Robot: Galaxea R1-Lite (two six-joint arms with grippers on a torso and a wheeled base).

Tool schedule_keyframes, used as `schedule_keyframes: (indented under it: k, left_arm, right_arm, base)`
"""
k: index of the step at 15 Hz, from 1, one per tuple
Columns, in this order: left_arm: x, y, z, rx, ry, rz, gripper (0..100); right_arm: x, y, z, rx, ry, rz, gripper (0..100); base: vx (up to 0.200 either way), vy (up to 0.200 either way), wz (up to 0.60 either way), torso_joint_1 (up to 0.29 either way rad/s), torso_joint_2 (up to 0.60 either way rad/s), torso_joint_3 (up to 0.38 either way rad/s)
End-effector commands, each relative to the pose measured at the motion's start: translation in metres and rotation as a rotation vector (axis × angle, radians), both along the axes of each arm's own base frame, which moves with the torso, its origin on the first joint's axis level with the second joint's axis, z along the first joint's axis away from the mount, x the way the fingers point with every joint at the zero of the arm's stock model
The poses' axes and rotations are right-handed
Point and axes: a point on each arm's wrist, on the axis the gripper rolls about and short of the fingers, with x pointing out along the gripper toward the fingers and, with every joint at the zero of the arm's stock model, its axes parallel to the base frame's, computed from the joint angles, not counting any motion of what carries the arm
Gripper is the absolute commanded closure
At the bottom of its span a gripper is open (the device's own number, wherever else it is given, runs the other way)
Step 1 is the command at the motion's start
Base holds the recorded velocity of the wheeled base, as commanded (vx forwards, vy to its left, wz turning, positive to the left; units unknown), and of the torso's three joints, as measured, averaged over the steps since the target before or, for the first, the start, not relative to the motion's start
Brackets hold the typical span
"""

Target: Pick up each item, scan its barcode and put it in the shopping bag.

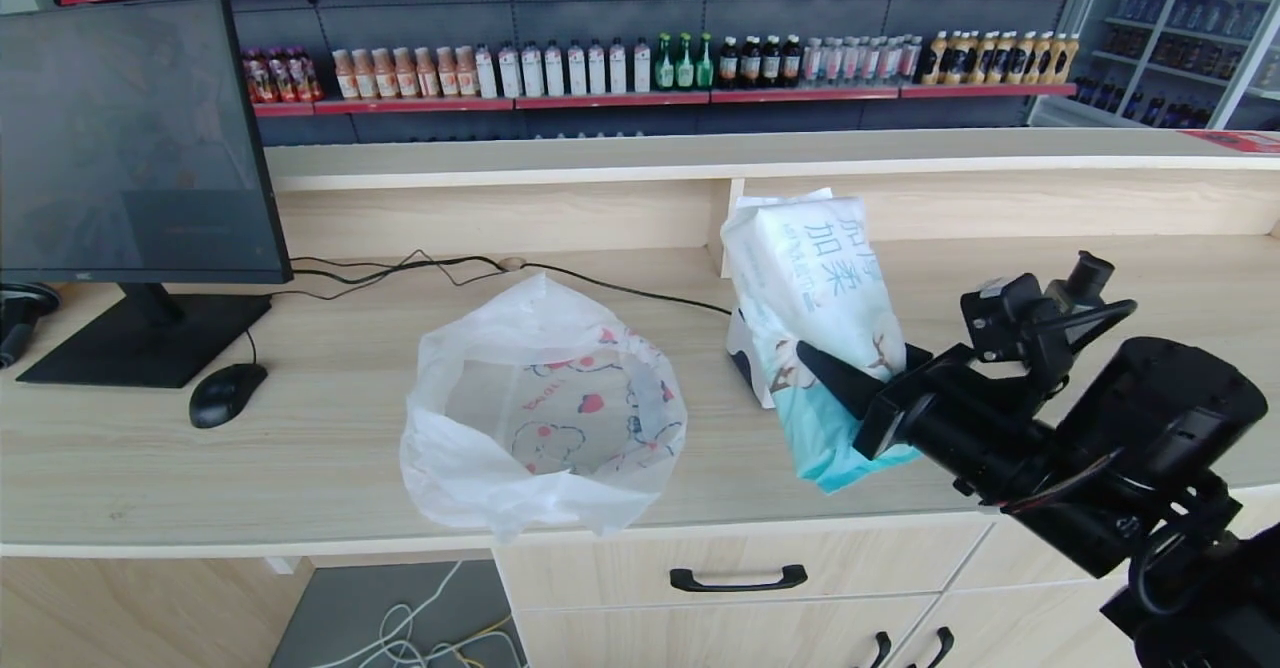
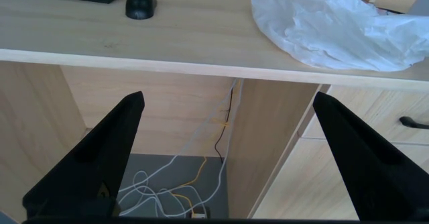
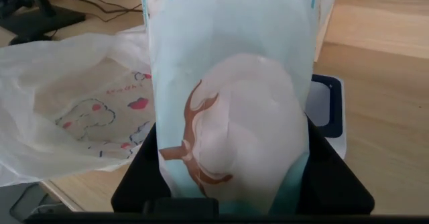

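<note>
A shop checkout is being shown: bottled drinks (image 1: 600,66) are being displayed on red-edged shelves (image 1: 610,102) behind a light wooden desk (image 1: 300,458) carrying a black monitor (image 1: 130,138) and a white plastic shopping bag (image 1: 450,468).

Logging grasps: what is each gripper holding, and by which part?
Right gripper clamps the tissue pack near its lower end; left gripper holds nothing.

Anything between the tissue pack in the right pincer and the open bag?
A white device with a dark edge, showing at the pack's left edge. The white-and-teal soft tissue pack, held in the right pincer, is right of the white plastic shopping bag, whose mouth gapes upward; otherwise only bare light-wood counter lies between. The thin black cable runs behind that path.
</note>
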Motion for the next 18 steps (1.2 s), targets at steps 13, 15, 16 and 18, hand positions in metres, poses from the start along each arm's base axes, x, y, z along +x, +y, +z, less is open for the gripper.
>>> schedule_keyframes:
  k: [13, 15, 16, 18]
  left_arm:
    - [0.0, 0.0, 0.0, 0.0, -0.003, 0.001, 0]
    - [0.0, 0.0, 0.0, 0.0, -0.001, 0.001, 0]
    - [0.0, 0.0, 0.0, 0.001, -0.003, 0.001, 0]
    - [0.0, 0.0, 0.0, 0.001, -0.003, 0.001, 0]
  right_arm:
    - [-0.051, -0.023, 0.024, 0.061, -0.066, 0.019, 100]
    - [-0.051, -0.022, 0.026, 0.064, -0.072, 0.021, 100]
    - [-0.047, -0.02, 0.028, 0.069, -0.08, 0.024, 100]
    - [-0.036, -0.014, 0.027, 0.069, -0.08, 0.026, 100]
  base:
    - [0.0, 0.0, 0.32, 0.002, 0.0, 0.001]
    - [0.0, 0.0, 0.6, -0.005, 0.0, 0.007]
    - [0.0, 0.0, 0.0, 0.0, 0.0, 0.0]
    - [0.0, 0.0, 0.0, 0.0, 0.0, 0.0]
